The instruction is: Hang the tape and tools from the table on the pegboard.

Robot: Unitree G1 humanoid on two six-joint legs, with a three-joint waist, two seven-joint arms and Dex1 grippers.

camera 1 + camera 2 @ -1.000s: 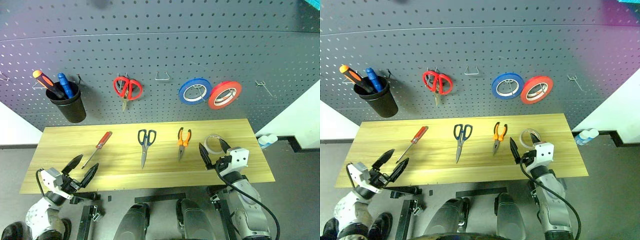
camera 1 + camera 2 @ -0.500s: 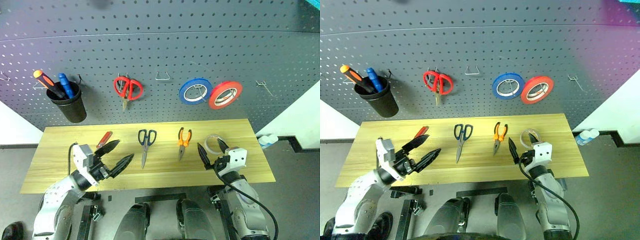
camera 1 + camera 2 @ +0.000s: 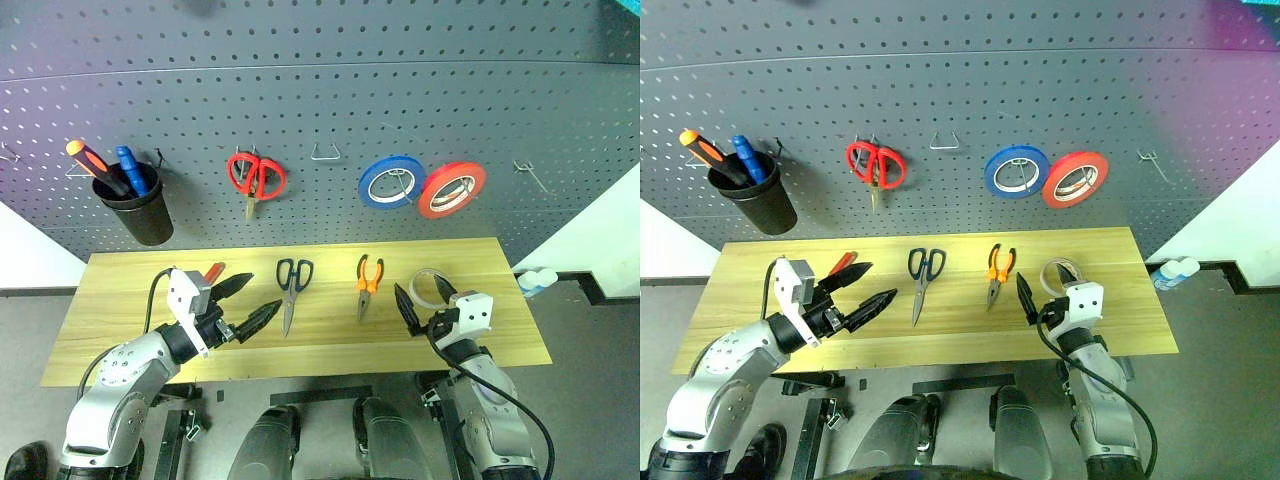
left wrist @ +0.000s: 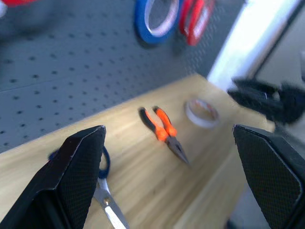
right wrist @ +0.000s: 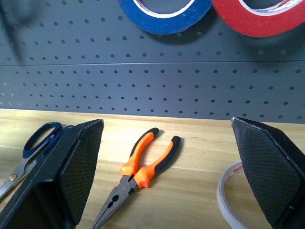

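The table (image 3: pixel 130 340) of light wood holds a red-handled screwdriver (image 3: pixel 212 271), dark-handled scissors (image 3: pixel 292 290), orange-and-black pliers (image 3: pixel 366 283) and the whitish tape (image 3: pixel 428 287), laid in a row from left to right. My left gripper (image 3: pixel 264 294) hovers open over the table between the screwdriver and the scissors and covers the screwdriver's shaft. My right gripper (image 3: pixel 421 292) stands open at the front right, with the tape just behind its fingers. Neither holds anything. The dark pegboard (image 3: pixel 320 100) rises behind the table. The left wrist view shows the pliers (image 4: pixel 164 130) and the tape (image 4: pixel 202 112).
On the pegboard hang a black cup (image 3: pixel 140 212) with two screwdrivers, red-handled scissors (image 3: pixel 255 178), a blue roll (image 3: pixel 390 182) and a red roll (image 3: pixel 450 190). Bare hooks sit at the middle (image 3: pixel 324 153) and far right (image 3: pixel 528 175). A white object (image 3: pixel 535 281) lies past the table's right end.
My left arm rose from the table's front left corner and swung right, over the table by the screwdriver, its gripper still open. The right arm has not moved.
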